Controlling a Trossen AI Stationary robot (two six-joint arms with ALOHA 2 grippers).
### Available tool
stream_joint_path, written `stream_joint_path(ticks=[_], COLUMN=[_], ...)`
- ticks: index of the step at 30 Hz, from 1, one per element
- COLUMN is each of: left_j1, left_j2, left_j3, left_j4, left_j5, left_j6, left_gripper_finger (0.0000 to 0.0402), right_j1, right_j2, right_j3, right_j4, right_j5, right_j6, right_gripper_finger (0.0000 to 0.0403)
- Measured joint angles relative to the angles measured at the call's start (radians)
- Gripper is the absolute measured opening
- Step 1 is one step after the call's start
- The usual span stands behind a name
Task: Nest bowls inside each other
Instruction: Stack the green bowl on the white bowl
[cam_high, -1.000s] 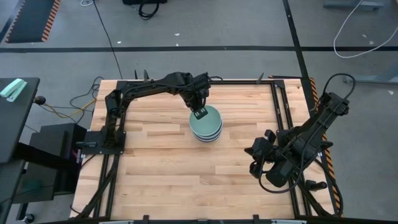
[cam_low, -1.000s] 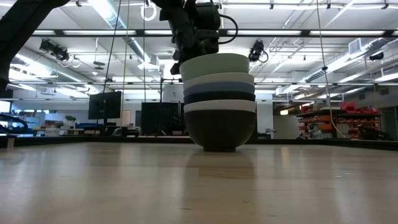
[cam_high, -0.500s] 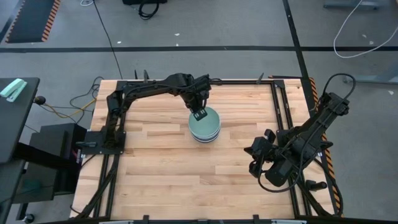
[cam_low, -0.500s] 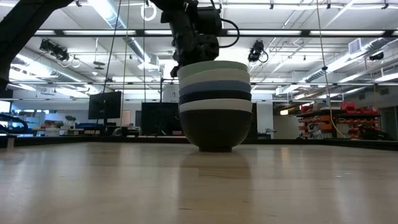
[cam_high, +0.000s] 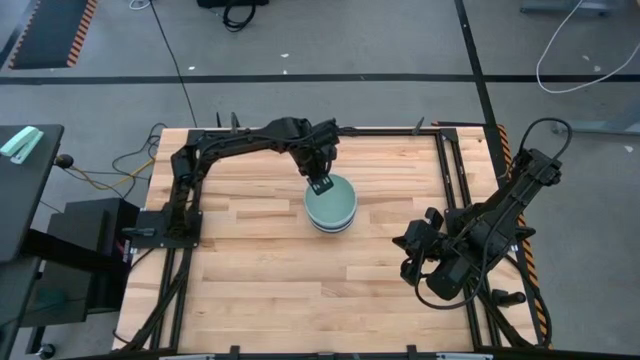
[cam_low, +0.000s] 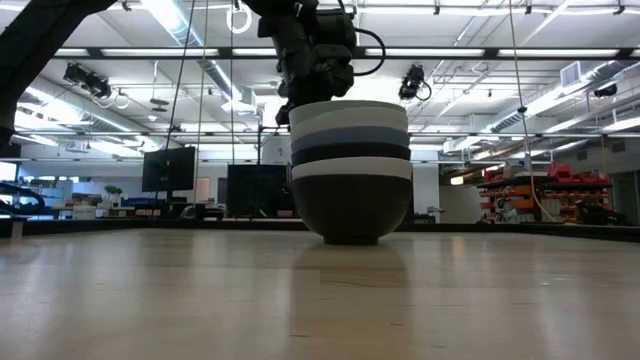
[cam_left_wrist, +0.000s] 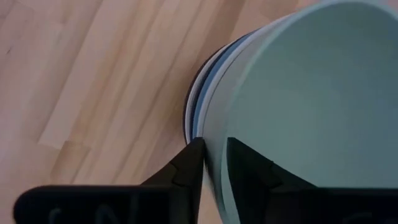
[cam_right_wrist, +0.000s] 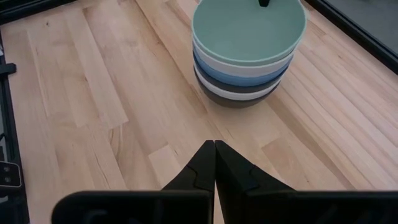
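Several bowls stand nested in one stack (cam_high: 330, 205) at the table's middle, on a black bowl (cam_low: 350, 210). The pale mint green bowl (cam_left_wrist: 311, 93) is on top, above white, blue, black and white ones (cam_right_wrist: 245, 68). My left gripper (cam_left_wrist: 214, 149) comes down at the stack's far-left side, open, one finger inside the mint bowl's rim and one outside. My right gripper (cam_right_wrist: 214, 148) hangs shut and empty near the table's right edge (cam_high: 412, 245). My left gripper straddles the mint bowl's rim (cam_left_wrist: 214, 171) from above, one finger inside the bowl and one outside its wall. I cannot tell whether either finger touches the rim. The bowl sits level in the stack.
Bare wooden table (cam_high: 260, 260) lies all around the stack. A black frame (cam_high: 455, 170) runs along the table's edges, with the arms' bases at the left and right sides.
The mint bowl has sunk from a raised place above the stack down into the white bowl and now sits level. The stack slid slightly sideways and back. My left gripper stays at the bowl's rim.
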Motion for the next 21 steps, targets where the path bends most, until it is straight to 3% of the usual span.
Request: stream_joint_path(ticks=[21], left_j1=[0.003], left_j2=[-0.033], left_j3=[0.000], left_j4=[-0.004], left_j5=[0.058], left_j6=[-0.027], left_gripper_finger=[0.0141], right_j1=[0.000], right_j2=[0.000], right_j3=[0.000], right_j4=[0.000], right_j5=[0.000], right_j6=[0.000], right_gripper_finger=[0.0013])
